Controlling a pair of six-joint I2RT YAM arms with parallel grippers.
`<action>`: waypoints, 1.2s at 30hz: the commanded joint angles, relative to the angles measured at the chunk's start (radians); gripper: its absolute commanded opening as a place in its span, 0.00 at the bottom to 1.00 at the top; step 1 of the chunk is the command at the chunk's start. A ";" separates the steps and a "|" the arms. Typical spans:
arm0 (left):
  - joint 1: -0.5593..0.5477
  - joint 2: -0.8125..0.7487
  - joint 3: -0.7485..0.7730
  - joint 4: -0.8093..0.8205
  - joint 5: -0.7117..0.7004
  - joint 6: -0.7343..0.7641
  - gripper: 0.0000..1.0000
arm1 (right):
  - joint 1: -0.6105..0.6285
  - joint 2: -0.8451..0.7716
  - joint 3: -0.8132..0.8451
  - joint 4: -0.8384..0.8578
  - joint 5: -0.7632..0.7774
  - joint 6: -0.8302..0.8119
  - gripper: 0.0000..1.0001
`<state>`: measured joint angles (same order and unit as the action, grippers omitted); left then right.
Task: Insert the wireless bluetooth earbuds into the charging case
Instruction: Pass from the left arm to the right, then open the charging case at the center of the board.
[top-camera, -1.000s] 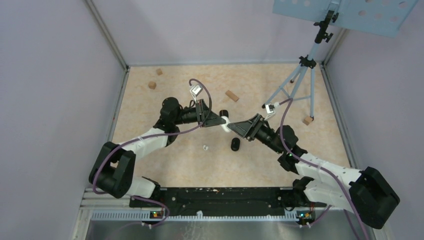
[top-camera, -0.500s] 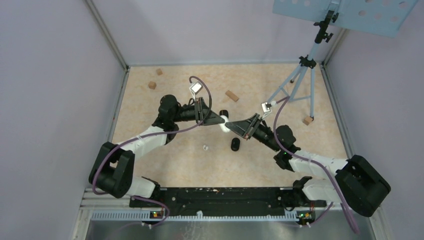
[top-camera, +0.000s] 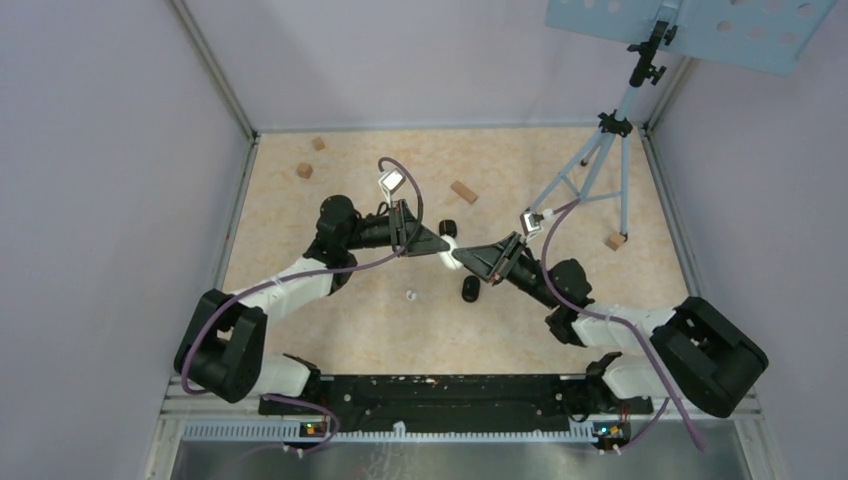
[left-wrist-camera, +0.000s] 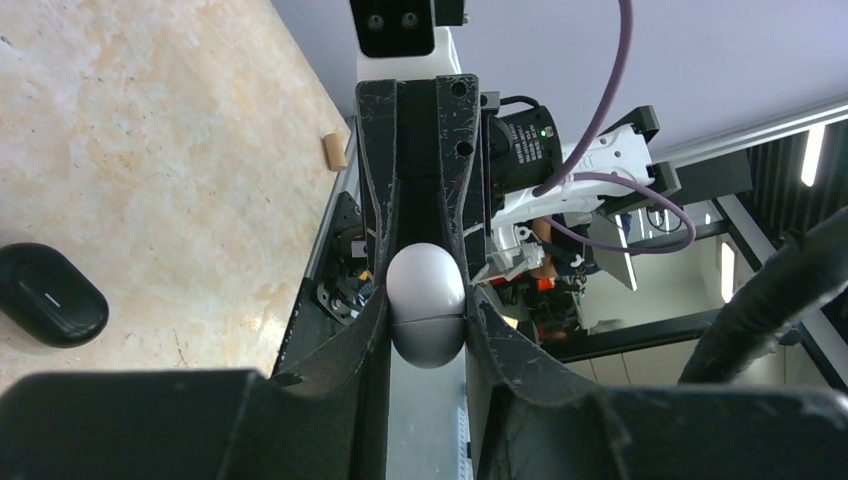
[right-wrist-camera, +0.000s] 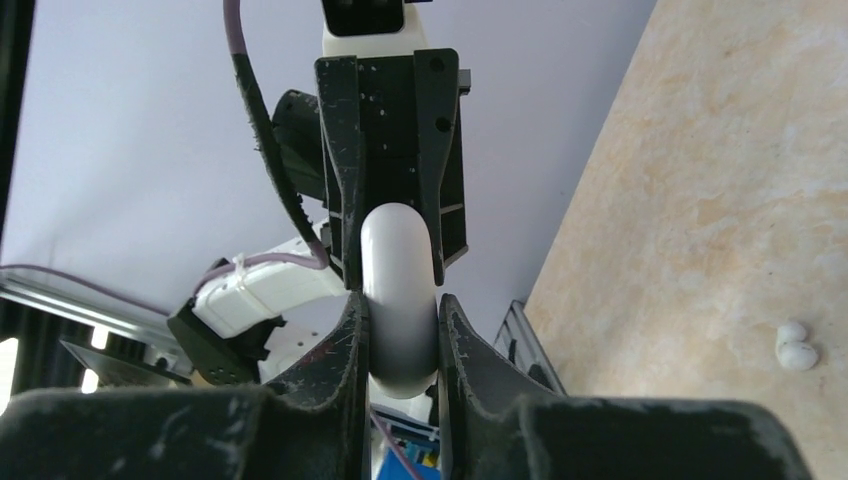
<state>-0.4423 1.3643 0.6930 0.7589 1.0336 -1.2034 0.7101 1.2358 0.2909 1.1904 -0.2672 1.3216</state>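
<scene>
Left end effector (left-wrist-camera: 427, 335): around the white charging case (left-wrist-camera: 426, 300), gripping one end, clear of the worktop (top-camera: 350, 330).
Right end effector (right-wrist-camera: 398, 345): clamped on the same case from the opposite end.
White earbuds (right-wrist-camera: 797, 347): side by side on the worktop, apart from the case.
Black case (left-wrist-camera: 50, 295): lying on the worktop nearby.

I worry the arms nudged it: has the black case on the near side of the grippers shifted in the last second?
No. The black case lies where it did, at the same gap from the wooden block beyond it.
</scene>
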 joint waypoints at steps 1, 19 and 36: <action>0.013 -0.042 -0.016 0.135 0.015 -0.002 0.35 | -0.018 0.073 -0.030 0.283 0.024 0.156 0.00; 0.001 -0.142 -0.080 0.097 -0.147 -0.030 0.90 | -0.018 0.101 -0.048 0.339 0.070 0.184 0.00; -0.216 -0.274 -0.080 -0.267 -0.576 0.149 0.82 | -0.014 -0.046 0.010 0.009 0.115 0.041 0.00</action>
<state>-0.6537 1.0664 0.5983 0.4625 0.5133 -1.0679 0.6979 1.2167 0.2626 1.1984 -0.1581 1.3945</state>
